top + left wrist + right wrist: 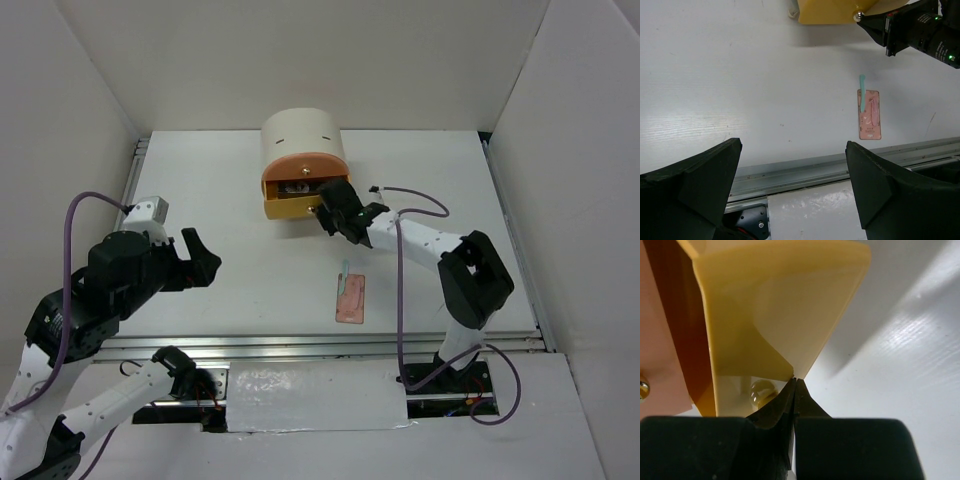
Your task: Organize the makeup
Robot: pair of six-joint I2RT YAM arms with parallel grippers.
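The flat pink palette (350, 297) lies on the white table, with the pale teal stick (343, 270) touching its far end. Both also show in the left wrist view, palette (869, 114) and stick (861, 90). My right gripper (328, 207) is shut, its tips (795, 382) against the lower corner of the pulled-out yellow drawer (770, 305), beside its round knob (761, 390) and not around it. Dark items (297, 187) lie inside the drawer. My left gripper (205, 258) is open and empty at the left, above the table (794, 150). Other makeup is out of view.
The cream drum-shaped box (303, 130) stands at the back centre, its orange front (660, 340) above the yellow drawer (290, 207). A metal rail (330, 345) runs along the table's near edge. White walls close in both sides.
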